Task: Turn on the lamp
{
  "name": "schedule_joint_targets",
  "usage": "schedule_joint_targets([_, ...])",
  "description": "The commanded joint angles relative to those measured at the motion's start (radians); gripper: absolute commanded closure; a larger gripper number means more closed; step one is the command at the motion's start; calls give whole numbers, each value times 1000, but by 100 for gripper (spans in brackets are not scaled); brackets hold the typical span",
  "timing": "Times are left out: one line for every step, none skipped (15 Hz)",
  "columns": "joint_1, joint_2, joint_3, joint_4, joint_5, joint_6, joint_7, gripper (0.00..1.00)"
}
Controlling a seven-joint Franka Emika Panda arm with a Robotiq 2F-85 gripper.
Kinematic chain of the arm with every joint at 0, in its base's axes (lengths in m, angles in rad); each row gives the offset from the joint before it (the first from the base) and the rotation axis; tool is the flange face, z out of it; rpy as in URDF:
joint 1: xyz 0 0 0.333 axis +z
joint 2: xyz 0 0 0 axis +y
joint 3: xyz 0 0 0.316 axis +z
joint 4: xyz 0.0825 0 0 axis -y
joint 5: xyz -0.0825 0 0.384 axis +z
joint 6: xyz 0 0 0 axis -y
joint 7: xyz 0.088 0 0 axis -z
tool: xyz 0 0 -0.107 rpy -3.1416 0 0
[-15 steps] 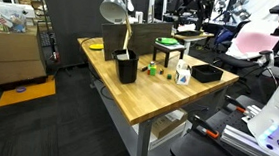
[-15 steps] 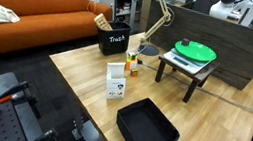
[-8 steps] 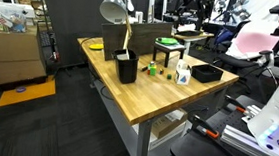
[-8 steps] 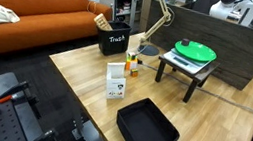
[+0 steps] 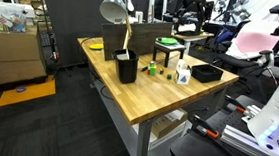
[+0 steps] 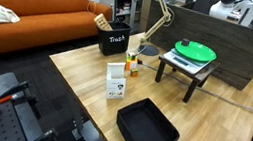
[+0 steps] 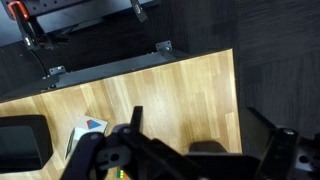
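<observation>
The lamp [image 5: 113,10] has a silver-grey dome shade on a thin arm and stands at the back of the wooden table [image 5: 148,97], taller than everything else on it. In an exterior view only its arm and base [image 6: 157,23] show; the shade is cut off at the top. My gripper [image 7: 200,125] shows in the wrist view and in both exterior views. It is open and empty, high above bare table wood near the table's edge. The lamp is not in the wrist view.
A black bin [image 6: 114,38] marked "Trash" stands beside the lamp base. A small stool with a green plate [image 6: 195,51], a white carton [image 6: 116,80] and a black tray [image 6: 146,130] are also on the table. The carton [image 7: 88,128] shows in the wrist view.
</observation>
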Motion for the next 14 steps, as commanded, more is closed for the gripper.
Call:
schedule_joint_targets([-53, 108, -17, 47, -11, 15, 31, 0])
schedule_joint_targets([-66, 138, -25, 59, -15, 24, 38, 0])
schedule_joint_targets([-81, 166, -31, 74, -21, 35, 49, 0])
schedule_joint_targets([-92, 193, -37, 90, -23, 44, 61, 0])
schedule_joint_targets([-99, 218, -42, 109, -24, 52, 72, 0])
schedule_joint_targets([-80, 169, -50, 61, -14, 59, 36, 0])
schedule_joint_targets([-82, 189, -54, 74, -15, 61, 38, 0])
schedule_joint_targets([-81, 193, -54, 73, -15, 60, 38, 0])
schedule_joint_targets([-78, 189, -54, 70, -14, 59, 38, 0])
schedule_joint_targets([-76, 183, -53, 69, -14, 59, 38, 0])
schedule_joint_targets([-76, 180, -53, 69, -14, 59, 38, 0])
schedule_joint_targets([-76, 178, -53, 68, -14, 59, 38, 0])
schedule_joint_targets([-76, 177, -53, 68, -14, 59, 38, 0])
schedule_joint_targets([-76, 177, -53, 67, -14, 59, 38, 0])
